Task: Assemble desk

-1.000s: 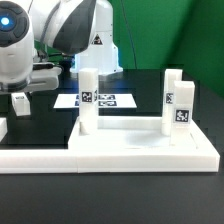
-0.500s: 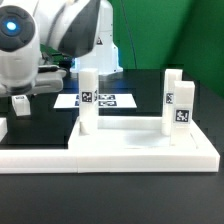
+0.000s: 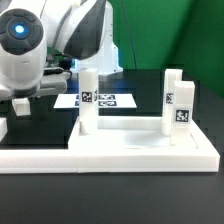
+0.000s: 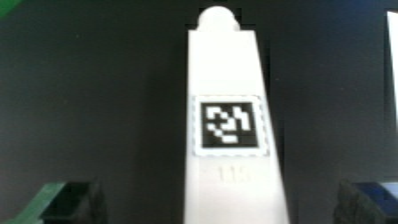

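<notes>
the tabletop, a broad white slab with raised rims, lay flat at the front of the black table, from about 6 o'clock across to 4 o'clock of the exterior view. three tagged legs stood upright on it: one leg near the slab's back edge at about 10 o'clock from its centre, and two more close together toward 3 o'clock. behind them, at roughly 11 o'clock, the marker board lay flat on the table, partly hidden by the first leg.

the arm filled the 10 o'clock corner of the exterior view, and a small white block sat below it near 9 o'clock; whether this was part of the gripper could not be told.

in the wrist view a loose leg lay lengthwise on the dark surface, tag facing up, its rounded tip away from the camera. the gripper had its fingers spread wide, one on each side of the leg and clear of it.
</notes>
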### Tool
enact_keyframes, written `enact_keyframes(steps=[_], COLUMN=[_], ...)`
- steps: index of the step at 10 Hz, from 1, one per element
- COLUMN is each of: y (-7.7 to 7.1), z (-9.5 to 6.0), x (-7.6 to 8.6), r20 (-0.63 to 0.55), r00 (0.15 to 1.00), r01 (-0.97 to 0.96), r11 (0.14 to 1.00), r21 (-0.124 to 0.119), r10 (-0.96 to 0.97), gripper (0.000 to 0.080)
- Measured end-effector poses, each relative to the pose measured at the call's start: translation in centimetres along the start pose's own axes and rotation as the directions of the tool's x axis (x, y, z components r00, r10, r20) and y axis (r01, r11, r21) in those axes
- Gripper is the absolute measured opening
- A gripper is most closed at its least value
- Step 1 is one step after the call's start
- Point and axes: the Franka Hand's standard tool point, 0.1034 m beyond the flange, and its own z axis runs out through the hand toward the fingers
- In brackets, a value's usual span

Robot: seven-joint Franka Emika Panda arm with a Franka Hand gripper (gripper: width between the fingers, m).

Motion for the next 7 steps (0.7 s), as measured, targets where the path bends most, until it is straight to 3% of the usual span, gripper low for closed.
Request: enact_keyframes(steps=[7], y=[-0.1], z=[1.2], x=[0.4], r20=[0.018], r00=[1.000], r01=[0.003], r11=[1.000], r21=[0.001], r10=[-0.003], gripper=[0.0649])
